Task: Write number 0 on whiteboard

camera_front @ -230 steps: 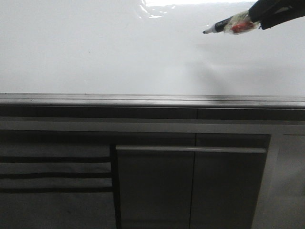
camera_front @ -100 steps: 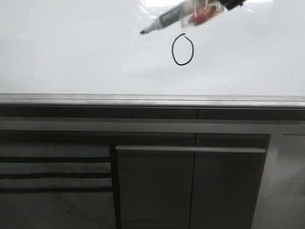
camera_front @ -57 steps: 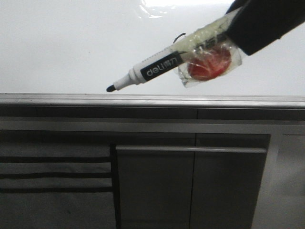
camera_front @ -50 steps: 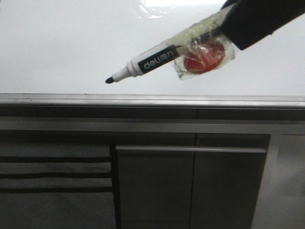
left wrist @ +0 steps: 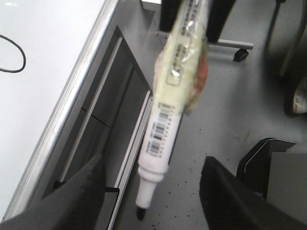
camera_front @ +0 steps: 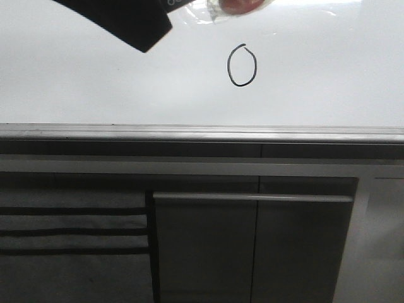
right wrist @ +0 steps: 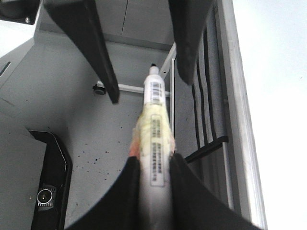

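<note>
The number 0 (camera_front: 242,65) stands on the whiteboard (camera_front: 95,88) as a thin black oval outline with its long axis upright, taller than it is wide, and a small tail curling off at its top. It sits above the grey edge rail (camera_front: 202,132) of the whiteboard, well clear of it, with the dark cabinet panels (camera_front: 252,246) below the rail. In the left wrist view a curved part of the oval (left wrist: 12,53) shows at the picture's border, on the white surface beside the rail (left wrist: 72,96).

The right gripper (right wrist: 153,167) is clamped on a marker (right wrist: 154,120) wrapped in yellowish tape; the marker's long axis runs straight out from between the fingers, its dark tip leading, over the grey floor beside the rail. In the left wrist view the same marker (left wrist: 165,134) points its tip toward the camera, between the two spread fingers of the left gripper (left wrist: 148,187), which stand well apart and touch nothing. In the front view a dark arm part (camera_front: 120,19) crosses the whiteboard up and to the left of the number 0, apart from it, and a bit of the taped marker (camera_front: 237,6) shows directly above the oval.
</note>
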You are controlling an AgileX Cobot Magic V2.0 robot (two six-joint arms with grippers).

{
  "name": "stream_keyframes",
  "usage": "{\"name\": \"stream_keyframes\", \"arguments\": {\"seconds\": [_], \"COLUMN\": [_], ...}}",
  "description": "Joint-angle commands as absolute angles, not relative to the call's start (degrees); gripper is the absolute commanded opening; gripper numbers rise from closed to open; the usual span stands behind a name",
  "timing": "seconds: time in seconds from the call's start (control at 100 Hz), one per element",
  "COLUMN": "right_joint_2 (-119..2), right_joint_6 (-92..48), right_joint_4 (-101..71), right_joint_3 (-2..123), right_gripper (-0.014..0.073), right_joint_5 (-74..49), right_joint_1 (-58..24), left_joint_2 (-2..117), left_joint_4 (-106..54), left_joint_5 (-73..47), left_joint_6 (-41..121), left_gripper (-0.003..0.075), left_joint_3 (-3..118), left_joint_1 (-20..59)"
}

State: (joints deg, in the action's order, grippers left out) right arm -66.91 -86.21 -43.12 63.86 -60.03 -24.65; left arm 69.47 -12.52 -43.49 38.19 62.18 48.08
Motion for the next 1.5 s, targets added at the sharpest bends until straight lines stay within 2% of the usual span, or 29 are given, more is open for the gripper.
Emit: {"name": "stream_keyframes", "arguments": {"seconds": [0.0,0.4,0.52,0.81,1.0,1.09,1.2,1.28,1.49], "right_joint_2": [-65.6,-65.6,-65.6,-65.6,-65.6,-65.6,-65.6,-65.4,-61.1], "right_joint_6": [-87.7,-94.4,-96.8,-96.9,-95.6,-93.3,-92.7,-90.6,-86.3], "right_joint_4": [-46.2,-46.2,-46.2,-47.3,-47.7,-47.7,-47.7,-46.6,-42.8], "right_joint_3": [65.7,65.7,65.7,65.7,65.7,65.7,65.7,65.7,65.7], "right_gripper": [-0.0015,-0.0015,-0.0015,-0.0015,-0.0013,0.0029,0.0176,0.0251,0.0275], "right_joint_5": [-59.1,-59.1,-58.9,-59.8,-60.5,-60.3,-60.3,-59.6,-58.9], "right_joint_1": [-24.6,-24.6,-24.6,-24.6,-24.6,-24.6,-24.6,-24.3,-17.8], "left_joint_2": [70.0,72.4,72.3,72.3,72.3,72.3,72.3,72.3,72.1], "left_joint_4": [-13.5,-13.5,-13.5,-13.5,-13.7,-13.7,-13.8,-13.8,-13.7], "left_joint_5": [-41.1,-41.4,-41.4,-41.4,-41.3,-41.3,-41.1,-41.1,-39.1], "left_joint_6": [38.8,42.7,42.8,42.8,42.8,42.7,42.7,42.2,35.8], "left_gripper": [0.0400,0.0382,0.0311,0.0077,-0.0016,-0.0020,-0.0020,-0.0020,-0.0020], "left_joint_3": [65.6,67.6,67.6,67.6,67.6,67.6,67.6,67.6,67.3], "left_joint_1": [48.5,48.5,48.5,48.5,48.5,48.5,48.5,48.0,42.5]}}
